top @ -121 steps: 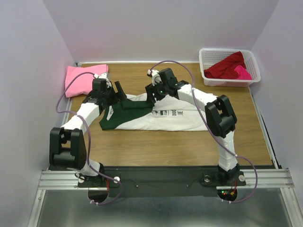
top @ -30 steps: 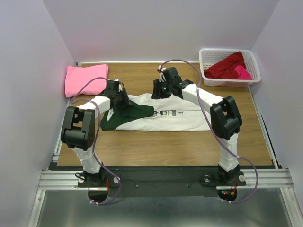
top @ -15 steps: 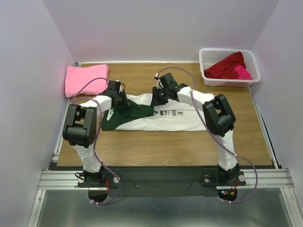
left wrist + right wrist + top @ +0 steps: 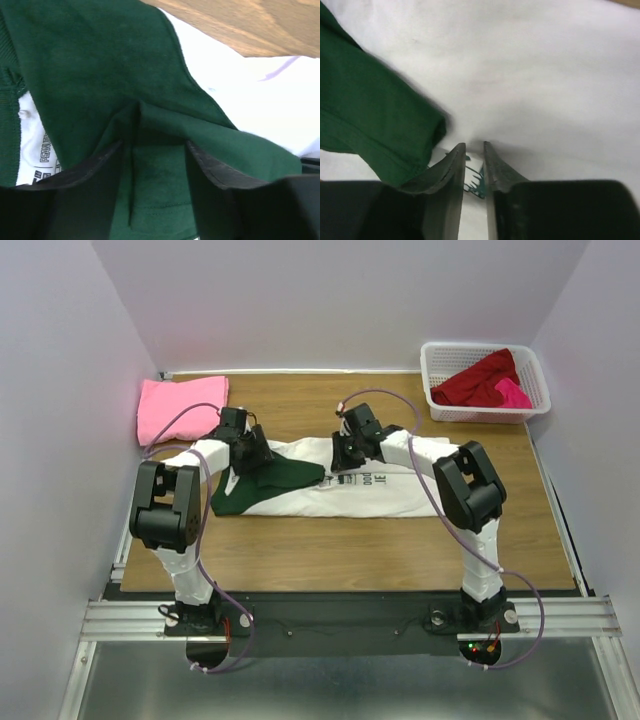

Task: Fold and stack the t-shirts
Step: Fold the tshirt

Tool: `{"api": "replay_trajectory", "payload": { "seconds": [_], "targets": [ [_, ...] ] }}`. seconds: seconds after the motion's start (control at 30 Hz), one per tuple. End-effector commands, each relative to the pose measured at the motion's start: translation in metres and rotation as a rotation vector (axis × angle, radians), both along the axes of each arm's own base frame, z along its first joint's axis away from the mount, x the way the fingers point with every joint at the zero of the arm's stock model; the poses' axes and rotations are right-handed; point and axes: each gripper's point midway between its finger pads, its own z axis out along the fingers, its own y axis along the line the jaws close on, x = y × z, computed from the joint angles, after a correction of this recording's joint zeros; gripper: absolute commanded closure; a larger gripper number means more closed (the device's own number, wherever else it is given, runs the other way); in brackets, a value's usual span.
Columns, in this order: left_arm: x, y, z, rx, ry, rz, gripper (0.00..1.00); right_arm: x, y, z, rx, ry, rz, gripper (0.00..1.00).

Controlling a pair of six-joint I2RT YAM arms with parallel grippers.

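Wooden desk (image 4: 350, 550): carried all the items listed; both arms reached over it from the near edge.
white shirt (image 4: 370, 495): lay spread flat at the middle of the desk, dark print facing up near its centre.
green sleeve (image 4: 290, 475): part of the white shirt, folded inward over the shirt's left half; a second green area showed at the shirt's left end.
left hand (image 4: 155, 150): fingers stood moderately wide apart, resting on the green sleeve with a raised crease of green cloth between them.
right hand (image 4: 474, 146): fingers stood very narrow, tips pressed into the white shirt just beside the sleeve's end; whether any cloth was pinched could not be told.
pink shirt (image 4: 180, 405): lay folded at the far left corner of the desk, well apart from the white shirt.
basket (image 4: 432, 390): white plastic, at the far right corner.
red shirt (image 4: 480, 380): lay crumpled inside the basket.
magenta shirt (image 4: 513, 393): sat beside the red shirt, at the basket's right side.
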Motion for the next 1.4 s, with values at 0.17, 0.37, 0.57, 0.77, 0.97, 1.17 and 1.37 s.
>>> {"api": "replay_trajectory", "payload": {
  "seconds": [0.17,0.37,0.57,0.77,0.97,1.17,1.37],
  "targets": [
    [0.004,-0.013,0.077,0.044,-0.124,0.029,0.12,0.034,-0.101,0.058,-0.165,-0.195,-0.178,0.57],
    [0.013,-0.035,0.045,0.161,-0.043,-0.027,0.15,0.010,-0.164,0.034,-0.297,-0.118,-0.274,0.43],
    [0.022,-0.044,0.033,0.210,-0.026,-0.021,0.16,-0.020,-0.192,0.018,-0.403,-0.062,-0.305,0.32],
    [0.030,-0.051,0.003,0.264,0.043,-0.050,0.16,-0.050,-0.197,-0.007,-0.419,0.050,-0.295,0.31],
    [0.055,-0.059,-0.012,0.309,0.051,-0.082,0.16,-0.122,-0.189,-0.019,-0.334,0.266,-0.257,0.30],
    [0.095,-0.105,-0.009,0.298,-0.032,-0.212,0.16,-0.199,-0.166,-0.015,-0.218,0.424,-0.214,0.30],
    [0.138,-0.173,0.003,0.221,-0.132,-0.327,0.16,-0.231,-0.092,-0.002,-0.142,0.445,-0.088,0.30]
  ]
}}
